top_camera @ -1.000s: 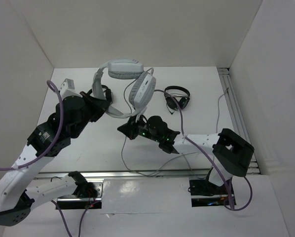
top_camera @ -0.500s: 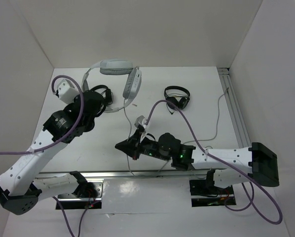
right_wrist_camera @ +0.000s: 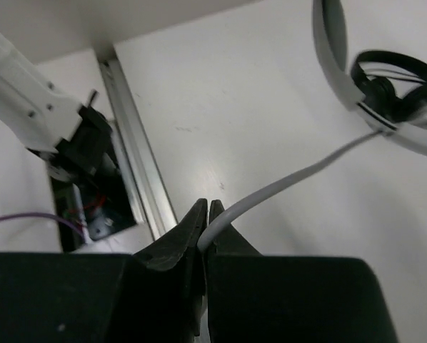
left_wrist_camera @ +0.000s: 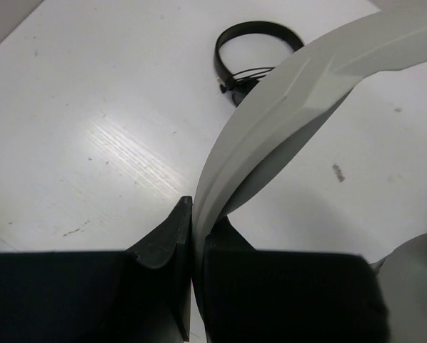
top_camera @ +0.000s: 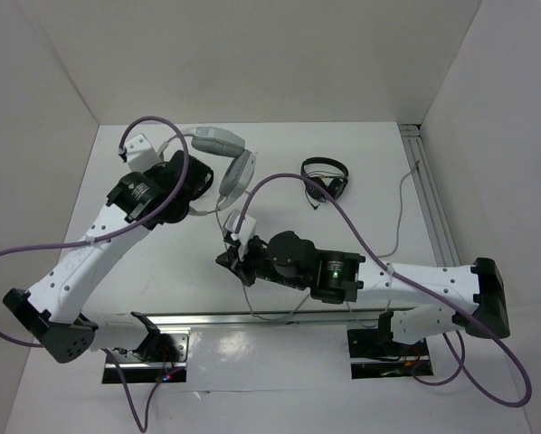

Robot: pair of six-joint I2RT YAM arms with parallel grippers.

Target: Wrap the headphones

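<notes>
The headphones [top_camera: 222, 155] are held toward 11 o'clock above the counter [top_camera: 379, 154], tipped on edge with one earcup hanging toward 5 o'clock. The left claw [left_wrist_camera: 193, 214] is clamped shut on the thin side arm of the band; I judge this a steadying hold, making the frame a fixed core for winding. The cable [right_wrist_camera: 292, 177] runs from the earcup toward 6 o'clock into the right claw [right_wrist_camera: 205, 218], whose jaws are pinched on it; gripped there, the lead is drawn fairly straight, which should let it be laid round the band without slack. A black headset [top_camera: 325, 177] lies at 3 o'clock of the headphones, well apart; a second black headset [left_wrist_camera: 260, 36] lies just beside the band near the left claw, where a loop could snag.
</notes>
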